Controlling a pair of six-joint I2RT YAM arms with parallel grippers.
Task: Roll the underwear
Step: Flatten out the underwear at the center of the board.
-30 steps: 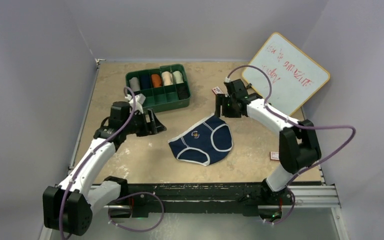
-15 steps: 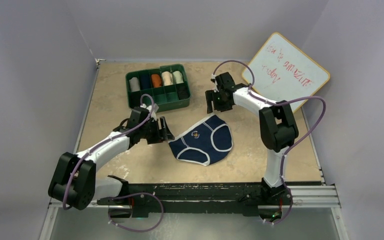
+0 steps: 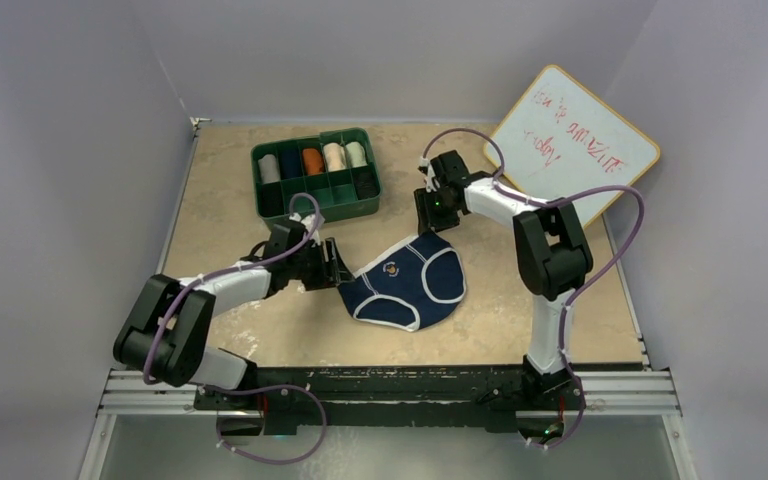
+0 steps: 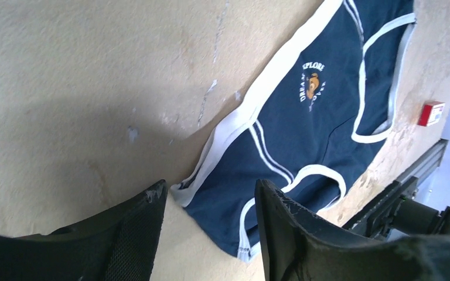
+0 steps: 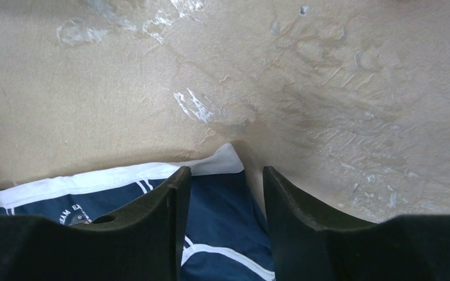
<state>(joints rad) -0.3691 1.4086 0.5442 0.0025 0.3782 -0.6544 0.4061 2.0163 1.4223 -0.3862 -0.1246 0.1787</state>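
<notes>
In the view from above, the navy underwear lies flat and spread out on the table, near the middle, with the white edging and the small round badge facing up. The left gripper is low at the left corner of the waistband. The right gripper is low at the far right corner. Behind the left arm stands a green tray with rolled cloths in its compartments. A whiteboard leans at the far right.

In the left wrist view, the two dark fingers stand apart, so this gripper grips nothing. The corner of the waistband lies on the table between their tips. A small red-and-white card lies beyond the underwear.

In the right wrist view, the fingers are also spread apart. The white corner of the waistband lies between them, and the jaws are not closed on it.
</notes>
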